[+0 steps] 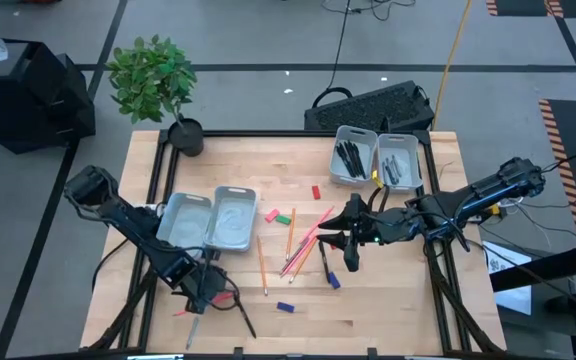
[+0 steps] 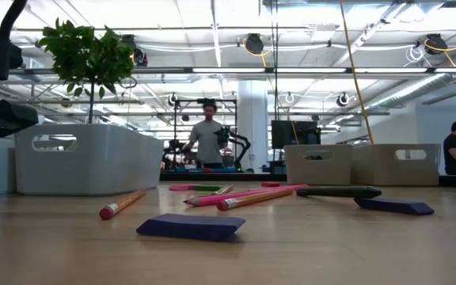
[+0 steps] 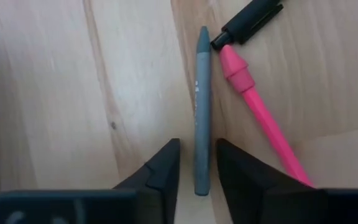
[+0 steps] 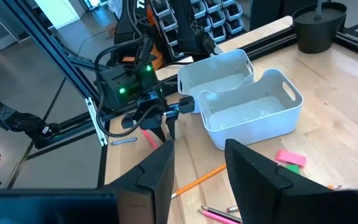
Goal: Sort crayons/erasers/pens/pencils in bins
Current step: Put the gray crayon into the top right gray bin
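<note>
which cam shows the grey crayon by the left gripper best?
Left wrist view: the grey crayon fills the frame, lying between the open left gripper fingers, beside a pink pencil. High view shows only a faint sliver; right wrist view a small stick; low view nothing.

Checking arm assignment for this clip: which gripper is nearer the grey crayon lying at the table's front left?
Left. The left gripper is open right over the grey crayon, fingers either side of it. The right gripper hovers over the pencils mid-table, well away.
</note>
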Controlling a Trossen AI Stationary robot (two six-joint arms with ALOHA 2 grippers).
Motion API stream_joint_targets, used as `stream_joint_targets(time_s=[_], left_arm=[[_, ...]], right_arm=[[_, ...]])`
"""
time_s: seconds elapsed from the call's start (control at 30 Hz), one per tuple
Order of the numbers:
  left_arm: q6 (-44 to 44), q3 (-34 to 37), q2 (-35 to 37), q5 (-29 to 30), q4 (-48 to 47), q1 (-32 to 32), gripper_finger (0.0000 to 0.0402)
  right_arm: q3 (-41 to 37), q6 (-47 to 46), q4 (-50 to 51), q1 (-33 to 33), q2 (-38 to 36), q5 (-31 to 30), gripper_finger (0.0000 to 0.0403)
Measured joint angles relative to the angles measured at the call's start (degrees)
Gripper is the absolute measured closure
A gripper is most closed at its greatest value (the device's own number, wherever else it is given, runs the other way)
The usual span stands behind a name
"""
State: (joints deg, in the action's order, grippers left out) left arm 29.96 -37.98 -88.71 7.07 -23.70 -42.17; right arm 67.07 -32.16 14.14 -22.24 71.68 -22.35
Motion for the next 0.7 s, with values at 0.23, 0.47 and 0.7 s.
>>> stream_joint_targets(time_s=[0.23, 0.47, 0.7], left_arm=[[0.3, -0.1, -0.7, -0.5, 0.1, 0.4, 0.0386], [0.4, -0.1, -0.7, -1.2, -0.1, 1.3, 0.036], [0.0, -3.2, -1.3, -1.4, -3.7, 1.3, 0.0379]], right_arm=[[0.0, 0.0, -1.3, 0.0, 0.0, 0.1, 0.0269], [0.0, 0.2, -2.5, 0.0, 0.0, 3.0, 0.0269], [0.0, 0.5, -2.3, 0.0, 0.0, 3.0, 0.0269]])
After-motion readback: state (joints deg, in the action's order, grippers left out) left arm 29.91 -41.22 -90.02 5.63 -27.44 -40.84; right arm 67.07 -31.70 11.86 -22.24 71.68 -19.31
